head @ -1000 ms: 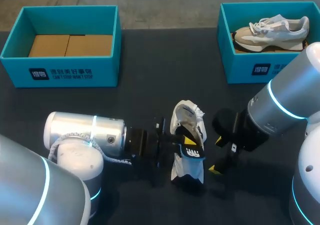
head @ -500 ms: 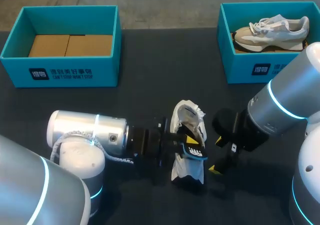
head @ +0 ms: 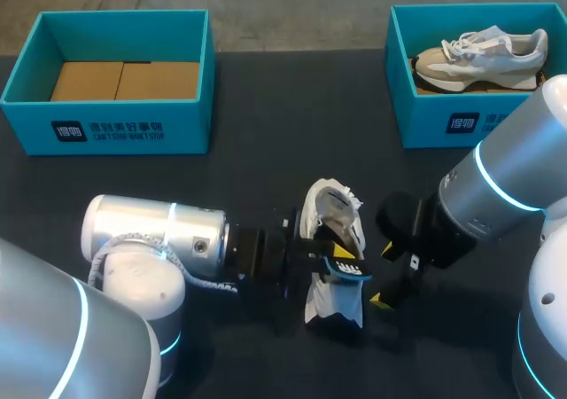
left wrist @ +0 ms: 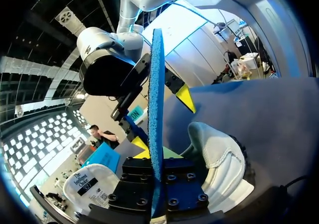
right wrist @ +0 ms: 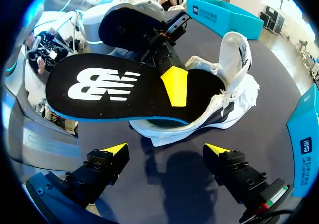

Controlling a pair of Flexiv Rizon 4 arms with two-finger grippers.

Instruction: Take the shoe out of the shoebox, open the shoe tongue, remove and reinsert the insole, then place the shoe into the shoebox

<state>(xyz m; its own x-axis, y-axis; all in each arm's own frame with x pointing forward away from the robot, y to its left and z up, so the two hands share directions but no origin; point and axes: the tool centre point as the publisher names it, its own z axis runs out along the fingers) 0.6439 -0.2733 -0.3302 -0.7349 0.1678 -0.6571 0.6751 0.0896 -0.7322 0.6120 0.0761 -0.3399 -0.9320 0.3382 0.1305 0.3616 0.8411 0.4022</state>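
Observation:
A white shoe (head: 330, 303) lies on the dark table near the front middle, its opening turned up. My left gripper (head: 324, 255) comes in from the left, shut on the black insole (head: 345, 269) with a blue underside, whose far end sits inside the shoe. In the left wrist view the insole (left wrist: 155, 104) stands edge-on between my left gripper's (left wrist: 155, 157) fingers, with the shoe's heel (left wrist: 219, 159) beside it. In the right wrist view the insole (right wrist: 109, 92) hangs over the shoe (right wrist: 224, 104), ahead of my open right gripper (right wrist: 165, 149). My right gripper (head: 384, 277) is just right of the shoe, holding nothing.
A blue shoebox (head: 106, 129) with a bare cardboard floor stands at the back left. Another blue shoebox (head: 443, 120) at the back right holds a second beige and white shoe (head: 483, 53).
My left gripper and the insole edged slightly to the right, nudging the shoe a little. The right arm has stayed in place.

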